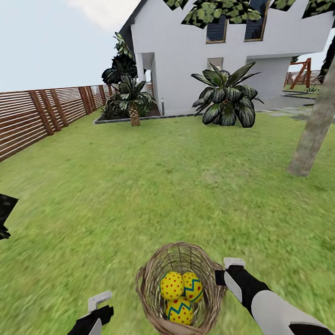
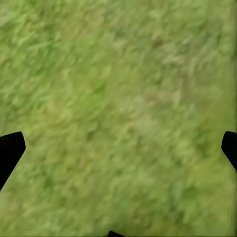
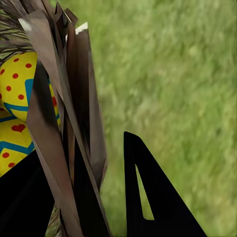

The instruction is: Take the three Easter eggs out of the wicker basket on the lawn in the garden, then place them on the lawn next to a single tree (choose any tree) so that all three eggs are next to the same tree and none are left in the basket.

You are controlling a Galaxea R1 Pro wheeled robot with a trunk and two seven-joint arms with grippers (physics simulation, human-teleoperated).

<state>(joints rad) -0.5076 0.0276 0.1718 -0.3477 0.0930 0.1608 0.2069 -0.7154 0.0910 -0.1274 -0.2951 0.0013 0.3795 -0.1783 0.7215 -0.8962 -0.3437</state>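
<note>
The three eggs (image 1: 180, 296) lie together in the basket (image 1: 151, 298), which is held above the lawn (image 1: 139, 189) between the two arms. The right gripper (image 1: 225, 271) is at the basket's right rim; its wrist view shows twigs (image 3: 74, 123) between its fingers (image 3: 148, 197), one finger inside the rim, one outside. The left gripper (image 1: 99, 301) hangs spread wide over bare grass, holding nothing. A tree (image 1: 314, 127) stands ahead to the right.

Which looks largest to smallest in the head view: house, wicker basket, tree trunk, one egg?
1. House
2. Wicker basket, though nearness to the camera inflates it
3. Tree trunk, close to the basket in apparent size, so that order is unsure
4. Egg
</note>
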